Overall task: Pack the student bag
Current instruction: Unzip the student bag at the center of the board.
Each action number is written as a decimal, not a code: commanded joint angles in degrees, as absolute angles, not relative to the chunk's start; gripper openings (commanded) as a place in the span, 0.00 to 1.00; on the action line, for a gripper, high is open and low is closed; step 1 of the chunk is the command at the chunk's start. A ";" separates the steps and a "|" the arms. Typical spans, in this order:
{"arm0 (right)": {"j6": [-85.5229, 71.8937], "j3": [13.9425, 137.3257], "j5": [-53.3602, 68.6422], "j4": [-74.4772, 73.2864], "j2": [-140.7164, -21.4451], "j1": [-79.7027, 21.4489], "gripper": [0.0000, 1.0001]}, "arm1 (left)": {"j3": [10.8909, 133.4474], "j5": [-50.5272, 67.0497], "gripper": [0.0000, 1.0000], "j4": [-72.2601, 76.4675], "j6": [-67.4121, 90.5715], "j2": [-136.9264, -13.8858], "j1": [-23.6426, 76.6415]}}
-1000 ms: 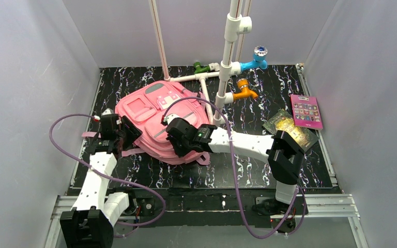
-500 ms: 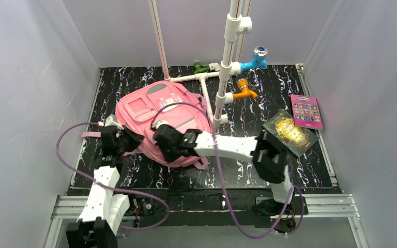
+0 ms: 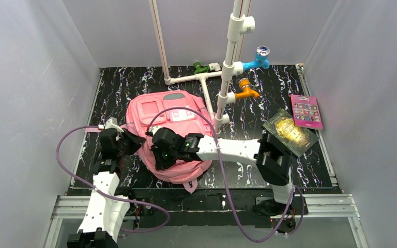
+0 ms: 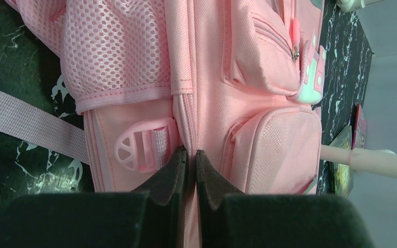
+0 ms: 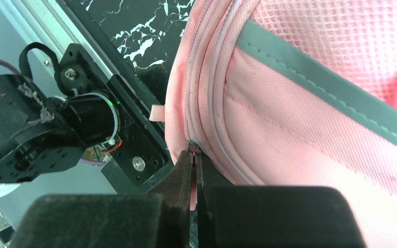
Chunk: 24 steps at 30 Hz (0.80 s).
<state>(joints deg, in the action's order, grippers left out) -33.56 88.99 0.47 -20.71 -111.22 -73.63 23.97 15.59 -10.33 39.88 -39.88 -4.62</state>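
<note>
Pink student bag (image 3: 173, 129) lies on the dark surface (image 3: 124, 82), gripped by both our claws.

We have the left claw (image 4: 191, 157) pinched narrow on a side seam, the plastic buckle (image 4: 142, 150) just to its left, probably to brace the bag. The right claw (image 5: 193, 157) is nipped tight on what looks like the zip pull (image 5: 193, 147), though it is too small to be sure. We judge the zip is being worked open for packing.

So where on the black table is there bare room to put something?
Bare: the far-left corner behind the pink backpack, and the near-right strip this side of the clear packet with gold contents. Crowded: the middle, with backpack and white pipes.
</note>
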 commanded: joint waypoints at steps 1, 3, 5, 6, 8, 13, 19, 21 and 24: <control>-30.86 86.49 -6.14 -13.69 -104.70 -70.87 0.01 | 27.38 16.71 0.00 -23.41 40.02 -38.30 -2.90; -30.13 85.60 -5.70 -13.71 -103.97 -69.41 0.01 | 28.85 6.84 0.00 -30.62 43.17 -37.98 -2.90; -28.53 87.03 -4.57 -14.34 -104.88 -67.70 0.01 | 29.86 -1.09 0.00 -36.31 46.41 -37.60 -2.98; -27.35 88.61 -4.39 -15.12 -105.67 -66.92 0.01 | 30.14 -3.48 0.00 -37.87 47.44 -37.42 -2.99; -24.95 93.16 -3.88 -17.38 -108.31 -65.32 0.01 | 30.60 -5.37 0.00 -40.05 50.35 -37.23 -3.05; -20.38 108.30 -1.21 -24.17 -118.05 -61.21 0.01 | 29.97 -3.43 0.00 -41.61 59.65 -37.38 -3.21; -17.14 118.55 -3.77 -34.77 -123.83 -59.85 0.01 | 28.74 3.05 0.00 -39.42 64.01 -38.29 -3.25; -17.87 116.76 -4.57 -37.25 -123.11 -60.17 0.01 | 28.23 4.72 0.00 -38.91 65.11 -38.40 -3.27; -19.33 110.83 -7.34 -37.54 -119.83 -63.34 0.01 | 27.46 7.44 0.00 -37.75 67.67 -38.85 -3.24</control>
<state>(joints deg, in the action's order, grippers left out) -19.92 113.89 1.21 -40.86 -123.79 -60.95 29.39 -1.23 -29.47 65.30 -38.37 -3.99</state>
